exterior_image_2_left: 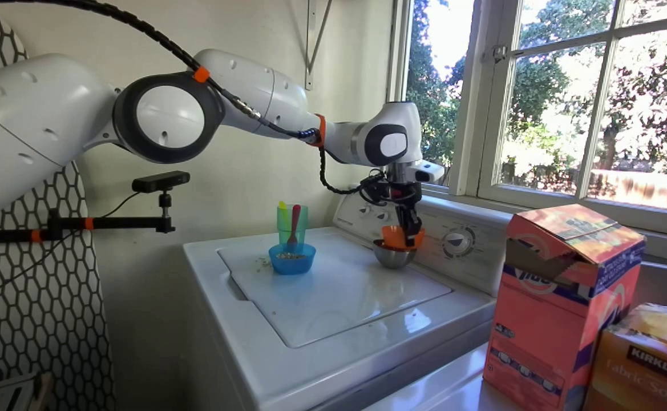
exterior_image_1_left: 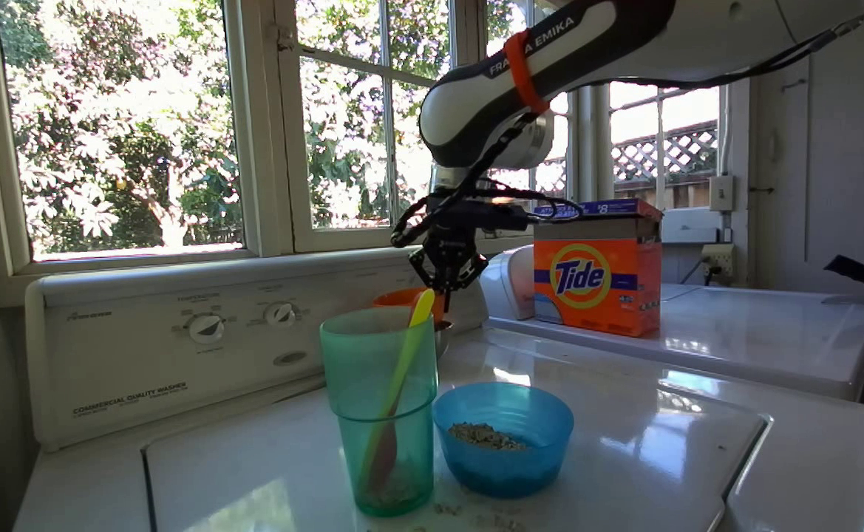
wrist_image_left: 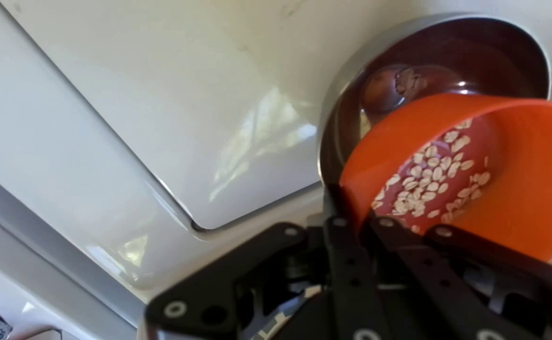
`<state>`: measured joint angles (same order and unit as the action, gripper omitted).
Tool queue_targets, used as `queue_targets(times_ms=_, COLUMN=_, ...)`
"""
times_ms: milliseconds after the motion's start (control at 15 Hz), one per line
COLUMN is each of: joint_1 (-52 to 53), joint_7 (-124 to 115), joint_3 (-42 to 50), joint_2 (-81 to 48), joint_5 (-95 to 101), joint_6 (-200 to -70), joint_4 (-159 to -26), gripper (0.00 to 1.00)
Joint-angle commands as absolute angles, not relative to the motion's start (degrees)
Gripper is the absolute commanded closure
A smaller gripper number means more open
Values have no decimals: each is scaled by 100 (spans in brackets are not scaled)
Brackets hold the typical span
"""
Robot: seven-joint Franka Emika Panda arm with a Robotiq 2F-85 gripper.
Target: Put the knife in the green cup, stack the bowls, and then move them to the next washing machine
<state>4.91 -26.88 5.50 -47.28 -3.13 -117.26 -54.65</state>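
Stack likely unfinished

Left of the metal bowl (exterior_image_2_left: 393, 259) in both exterior views: green cup (exterior_image_1_left: 350, 362) upright, knife (exterior_image_1_left: 404, 362) leaning inside. Partly in or just above the metal bowl: orange bowl (wrist_image_left: 507, 189), tilted, flakes (wrist_image_left: 429, 182) inside. Expect light, springy, slick plastic; rim wall is your best hold, though it may pivot and spill. Your gripper (wrist_image_left: 355, 208) is closed on that wall, a finger either side, the bowl's bulk beyond the inner one.
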Motion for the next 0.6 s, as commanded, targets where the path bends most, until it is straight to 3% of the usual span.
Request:
queue_targets(times_ms=0, joint_1=558, joint_7=-2631, joint_3=559, joint_2=-4752, joint_5=-244, joint_6=-11462, joint_4=-5419, gripper=99)
queue_targets(times_ms=467, joint_1=600, joint_7=-2761, joint_3=581, joint_2=-4817, joint_5=-283, joint_6=-11489, joint_4=-5361, gripper=99)
queue_targets(times_ms=533, joint_1=602, joint_7=-2767, joint_3=587, joint_2=-4811, joint_5=-275, joint_6=-11474, joint_4=-5363, gripper=71)
